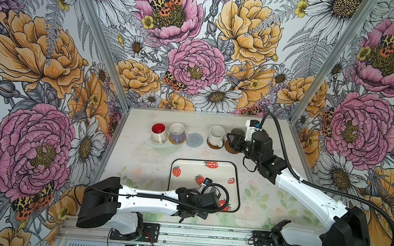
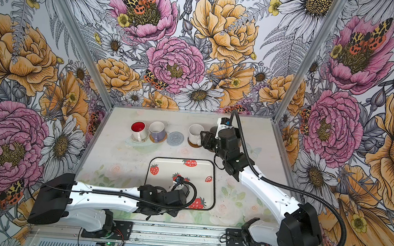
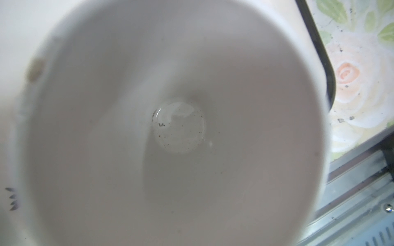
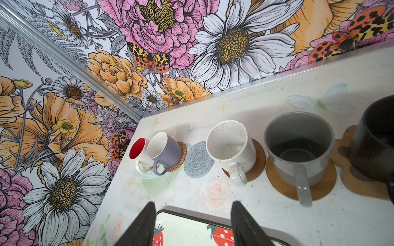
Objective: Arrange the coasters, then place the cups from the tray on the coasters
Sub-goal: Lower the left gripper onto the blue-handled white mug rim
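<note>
The strawberry tray (image 1: 211, 175) lies front centre. My left gripper (image 1: 209, 192) hangs over its near part, right above a cup whose pale inside (image 3: 179, 127) fills the left wrist view; its jaws are hidden. Along the back, the red-inside cup (image 1: 158, 130) stands on the clear coaster (image 1: 150, 142) and the lilac cup (image 1: 177, 131) on the tan woven coaster (image 1: 171, 139). The grey woven coaster (image 1: 194, 140) is bare. Further right are the speckled cup (image 1: 216, 135), grey cup (image 4: 298, 144) and black cup (image 4: 377, 140), all on coasters. My right gripper (image 4: 193, 223) hovers open and empty beside them.
Flowered walls close the table at the back and both sides. A metal rail (image 3: 362, 191) runs along the front edge, just beyond the tray's black rim (image 3: 315, 42). My right arm (image 1: 306, 192) crosses the table's right side.
</note>
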Robot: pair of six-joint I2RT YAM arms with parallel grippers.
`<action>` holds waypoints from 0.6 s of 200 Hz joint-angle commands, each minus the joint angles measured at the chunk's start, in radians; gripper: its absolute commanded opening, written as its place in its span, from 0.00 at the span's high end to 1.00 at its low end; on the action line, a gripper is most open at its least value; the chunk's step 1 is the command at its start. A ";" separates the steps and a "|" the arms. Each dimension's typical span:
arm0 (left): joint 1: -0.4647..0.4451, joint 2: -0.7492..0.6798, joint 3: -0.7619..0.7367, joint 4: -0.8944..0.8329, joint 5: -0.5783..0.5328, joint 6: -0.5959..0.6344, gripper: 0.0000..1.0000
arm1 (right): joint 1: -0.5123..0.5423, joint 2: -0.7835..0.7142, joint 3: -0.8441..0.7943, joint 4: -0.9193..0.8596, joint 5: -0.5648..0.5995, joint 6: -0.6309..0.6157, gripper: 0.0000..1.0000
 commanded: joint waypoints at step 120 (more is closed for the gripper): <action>-0.015 -0.007 0.094 -0.074 -0.082 0.019 1.00 | -0.007 0.025 0.016 0.024 -0.019 0.007 0.41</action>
